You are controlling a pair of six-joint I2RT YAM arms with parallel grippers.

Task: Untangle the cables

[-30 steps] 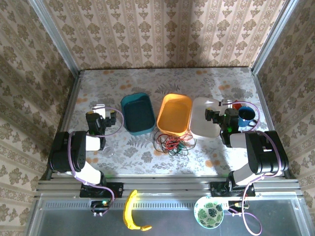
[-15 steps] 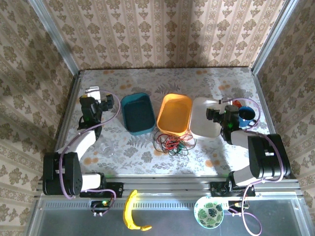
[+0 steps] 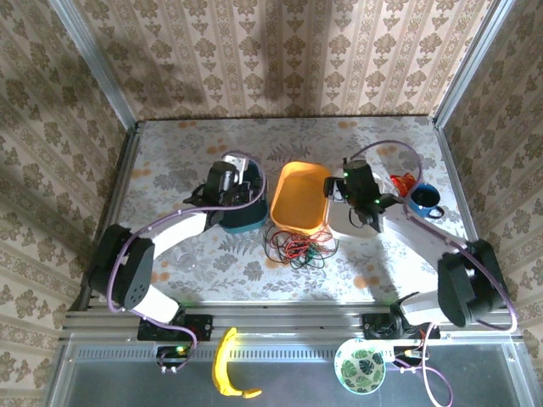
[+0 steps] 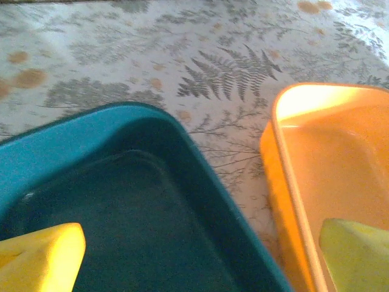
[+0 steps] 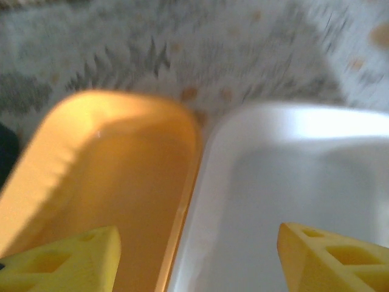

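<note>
Over on the left, we see the left end effector point(image 3: 232, 172) hanging above the teal bin point(image 3: 247, 223), and from its wrist camera point(image 4: 197, 260) the yellow fingers point(image 4: 40, 256) stand wide apart with nothing between them, one over the teal bin point(image 4: 91, 131) and one over the orange bin point(image 4: 328, 152). Moving across, the orange bin point(image 3: 301, 197) sits just beside the teal one on the patterned desk point(image 3: 170, 153). Right at its near end lie the cables point(image 3: 299, 248) – a loose tangle of red, black and green loops on the desk, apart from both end effectors. Next, the right end effector point(image 3: 355, 180) hovers where orange meets the white bin point(image 3: 339, 223) – its wrist view point(image 5: 200, 258) shows the fingers spread, gripping nothing, the orange bin point(image 5: 109, 164) left and the white bin point(image 5: 292, 170) right. Furthest right, we spot a blue mug point(image 3: 424, 199).
</note>
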